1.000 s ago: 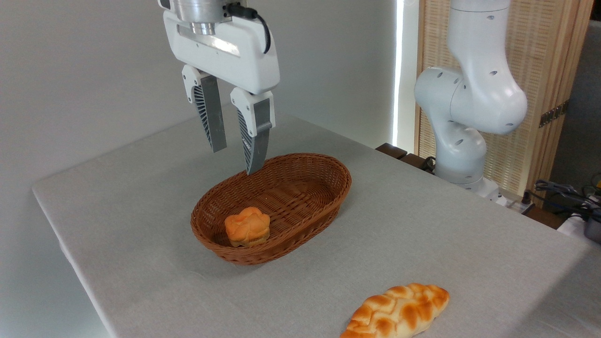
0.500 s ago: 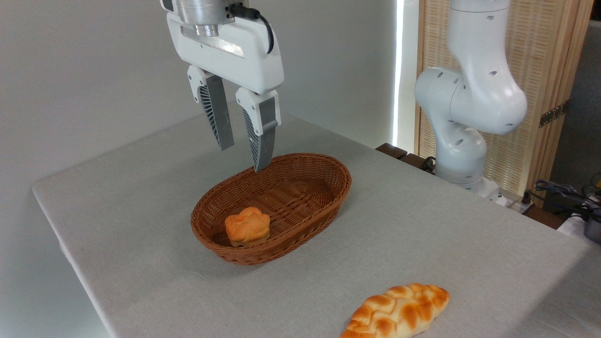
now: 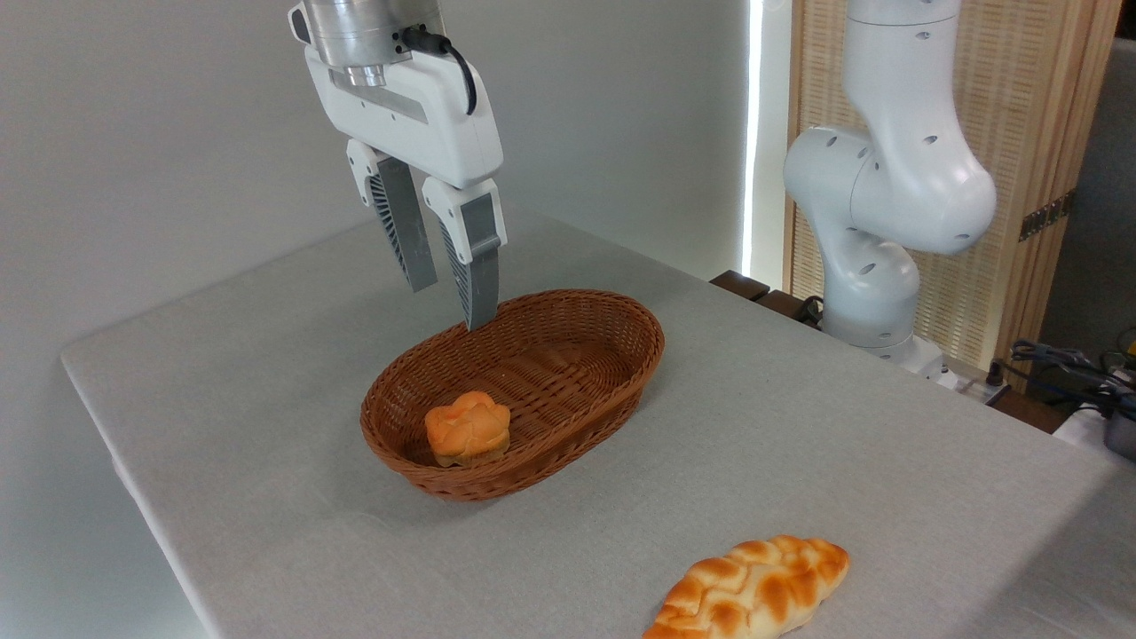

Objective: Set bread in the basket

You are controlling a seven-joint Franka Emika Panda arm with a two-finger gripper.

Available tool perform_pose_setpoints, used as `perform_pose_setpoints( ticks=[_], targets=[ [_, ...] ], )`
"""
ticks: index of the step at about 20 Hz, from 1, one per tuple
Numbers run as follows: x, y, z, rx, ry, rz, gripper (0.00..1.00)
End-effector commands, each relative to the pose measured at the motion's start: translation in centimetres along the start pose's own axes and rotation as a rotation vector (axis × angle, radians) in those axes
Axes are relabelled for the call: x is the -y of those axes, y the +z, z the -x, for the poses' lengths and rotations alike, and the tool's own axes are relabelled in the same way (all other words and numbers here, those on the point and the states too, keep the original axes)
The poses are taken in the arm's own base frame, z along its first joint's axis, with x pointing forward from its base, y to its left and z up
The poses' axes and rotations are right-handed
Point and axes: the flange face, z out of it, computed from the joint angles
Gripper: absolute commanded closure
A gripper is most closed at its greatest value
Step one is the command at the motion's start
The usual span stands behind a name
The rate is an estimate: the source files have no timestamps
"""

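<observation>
Gripper [image 3: 451, 306] empty above the basket's [image 3: 621, 351] far-left rim, fingers [image 3: 473, 266] spread wide, gripping nothing; bread [image 3: 468, 428] lies in the basket's near end, below and clear of the fingertips; braided loaf [image 3: 750, 590] on the table [image 3: 799, 426], well apart toward the near right.

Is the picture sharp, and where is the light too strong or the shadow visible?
Camera view: bread, basket and gripper are all sharp; a vertical strip of light by the wall is overexposed; soft shadow lies on the table under the basket's near side.
</observation>
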Motion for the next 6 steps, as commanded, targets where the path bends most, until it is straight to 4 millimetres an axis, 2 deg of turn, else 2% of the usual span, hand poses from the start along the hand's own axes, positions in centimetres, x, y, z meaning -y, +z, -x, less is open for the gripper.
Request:
perform_pose_setpoints(
  ticks=[1, 6],
  targets=[
    [0.49, -0.13, -0.1, 0.016, -0.004, -0.015, 0.0],
    [0.67, -0.27, 0.06, 0.014, -0.007, -0.015, 0.0]
  ],
)
